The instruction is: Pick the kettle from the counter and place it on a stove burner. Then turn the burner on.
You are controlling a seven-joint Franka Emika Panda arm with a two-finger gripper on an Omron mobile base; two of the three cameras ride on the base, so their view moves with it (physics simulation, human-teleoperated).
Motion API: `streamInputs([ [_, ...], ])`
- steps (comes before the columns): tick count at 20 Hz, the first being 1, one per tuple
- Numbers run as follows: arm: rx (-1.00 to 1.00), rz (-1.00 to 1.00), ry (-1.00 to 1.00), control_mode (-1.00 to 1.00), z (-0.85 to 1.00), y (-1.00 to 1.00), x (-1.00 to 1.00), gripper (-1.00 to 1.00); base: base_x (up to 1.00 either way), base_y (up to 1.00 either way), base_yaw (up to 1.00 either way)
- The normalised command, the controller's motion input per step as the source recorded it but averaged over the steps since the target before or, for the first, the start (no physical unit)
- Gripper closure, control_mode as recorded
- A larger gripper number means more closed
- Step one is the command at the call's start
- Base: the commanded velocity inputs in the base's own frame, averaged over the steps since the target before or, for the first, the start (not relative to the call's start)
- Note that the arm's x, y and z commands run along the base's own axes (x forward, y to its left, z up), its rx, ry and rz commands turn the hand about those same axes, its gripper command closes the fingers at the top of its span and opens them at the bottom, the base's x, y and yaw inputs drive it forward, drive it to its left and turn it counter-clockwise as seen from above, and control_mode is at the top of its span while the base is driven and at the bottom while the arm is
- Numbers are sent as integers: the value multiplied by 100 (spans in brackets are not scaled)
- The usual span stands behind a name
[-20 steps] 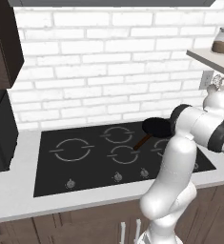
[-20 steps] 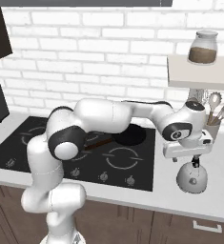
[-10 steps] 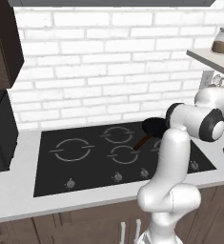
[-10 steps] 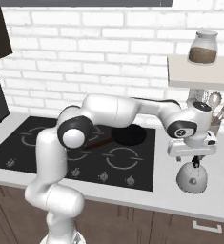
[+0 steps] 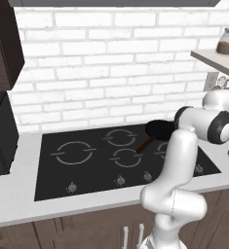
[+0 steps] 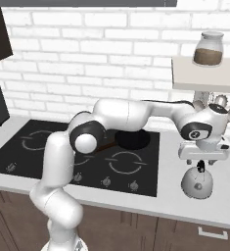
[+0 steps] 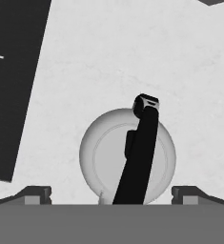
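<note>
Now that the arm has swung right and brought your claw (image 6: 203, 164), jaws wide and empty, directly above the kettle (image 6: 196, 183) on the worktop (image 6: 224, 211) right of the stove (image 6: 141, 169), you can descend to grasp.

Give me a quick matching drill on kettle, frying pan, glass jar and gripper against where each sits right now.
Things: 1 kettle; 2 frying pan; 3 glass jar; 4 gripper.
Places: A on the wall shelf; B on the counter right of the stove; C open, just above the kettle; D at the back of the stove.
Pairs: 1-B, 2-D, 3-A, 4-C.
</note>
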Motion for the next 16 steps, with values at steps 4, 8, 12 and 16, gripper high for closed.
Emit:
streamInputs([
  [4, 0, 0, 0, -100, -29, 0, 10, -100, 0, 0, 0],
  [8, 0, 0, 0, -100, -19, -4, 8, -100, 0, 0, 0],
  [12, 0, 0, 0, -100, -13, -11, 7, -100, 0, 0, 0],
  [16, 0, -1, 0, -100, -10, -10, 1, -100, 0, 0, 0],
])
